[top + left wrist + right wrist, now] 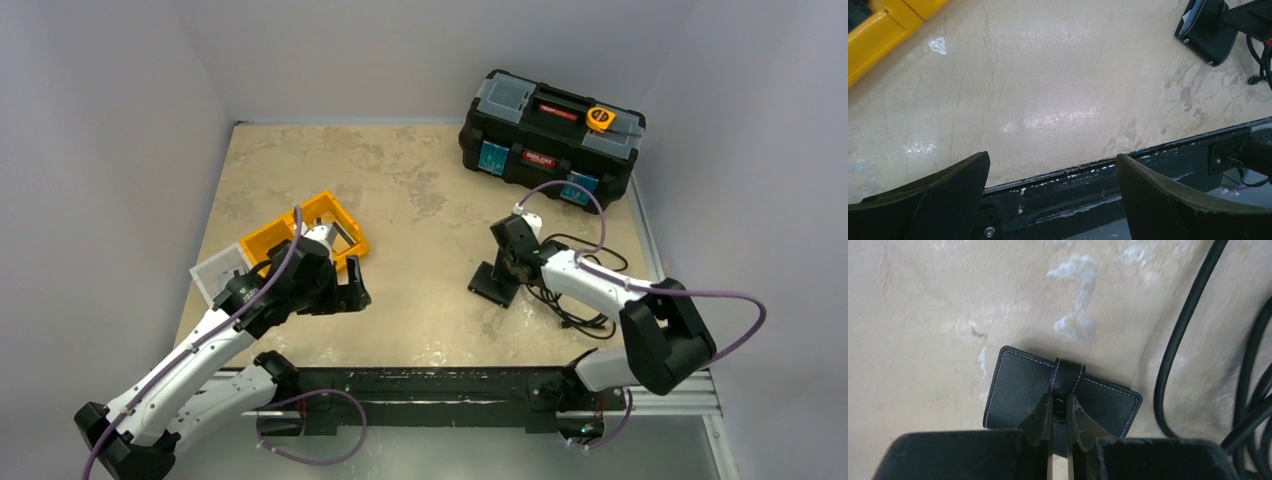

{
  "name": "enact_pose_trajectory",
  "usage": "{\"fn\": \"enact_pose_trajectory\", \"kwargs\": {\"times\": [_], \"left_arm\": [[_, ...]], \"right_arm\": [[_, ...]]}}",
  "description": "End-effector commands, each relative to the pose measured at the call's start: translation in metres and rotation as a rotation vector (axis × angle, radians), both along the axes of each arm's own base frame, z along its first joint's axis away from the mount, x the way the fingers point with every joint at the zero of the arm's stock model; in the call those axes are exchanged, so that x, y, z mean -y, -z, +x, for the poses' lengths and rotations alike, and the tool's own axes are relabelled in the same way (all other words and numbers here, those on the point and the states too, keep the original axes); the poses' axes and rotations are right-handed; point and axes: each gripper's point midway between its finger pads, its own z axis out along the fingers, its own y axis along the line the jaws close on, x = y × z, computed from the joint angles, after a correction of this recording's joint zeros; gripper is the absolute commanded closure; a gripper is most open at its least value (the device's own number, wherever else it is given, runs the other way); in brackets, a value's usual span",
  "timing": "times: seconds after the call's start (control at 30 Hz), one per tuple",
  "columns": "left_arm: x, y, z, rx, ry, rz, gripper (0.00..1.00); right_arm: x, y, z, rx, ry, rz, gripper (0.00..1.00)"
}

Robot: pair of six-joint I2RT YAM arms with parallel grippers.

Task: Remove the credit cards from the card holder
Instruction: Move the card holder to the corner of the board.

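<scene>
table [420,300]: carries everything; the work sits right of centre in the top view.
toolbox [550,135]: upper right, well apart, no part in the task.
orange bin [300,230]: left of centre, beside the idle arm.
left end effector [1053,165]: jaws wide, holding nothing, hanging above the table by the orange bin out of the way.
right end effector [1059,401]: pinched narrow on the closure strap.
card holder [1023,385]: centre of the right wrist view, closed, propped on the table.
strap [1068,372]: gripped, likely so the flap can be pulled open.
credit cards: hidden, presumably inside.
</scene>
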Motion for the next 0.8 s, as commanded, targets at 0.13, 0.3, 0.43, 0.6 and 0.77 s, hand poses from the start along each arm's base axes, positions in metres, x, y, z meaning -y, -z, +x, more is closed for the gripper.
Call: {"fn": "enact_pose_trajectory", "kwargs": {"times": [0.13, 0.3, 0.43, 0.6, 0.77], "left_arm": [[0.048, 0.009, 0.0, -0.044, 0.11, -0.192, 0.09], [0.073, 0.027, 0.001, -0.107, 0.14, -0.289, 0.23], [0.096, 0.027, 0.009, -0.125, 0.157, -0.381, 0.38], [0.119, 0.03, 0.014, -0.158, 0.168, -0.44, 0.6], [0.138, 0.045, 0.008, -0.221, 0.187, -0.473, 0.83]], "right_arm": [[-0.077, -0.024, -0.052, -0.032, 0.056, 0.486, 1.0], [-0.126, -0.032, -0.079, -0.069, 0.075, 0.637, 1.0], [-0.156, -0.034, -0.096, -0.097, 0.107, 0.693, 1.0], [-0.182, -0.031, -0.104, -0.11, 0.12, 0.689, 1.0], [-0.201, -0.03, -0.104, -0.122, 0.106, 0.69, 1.0]]}}
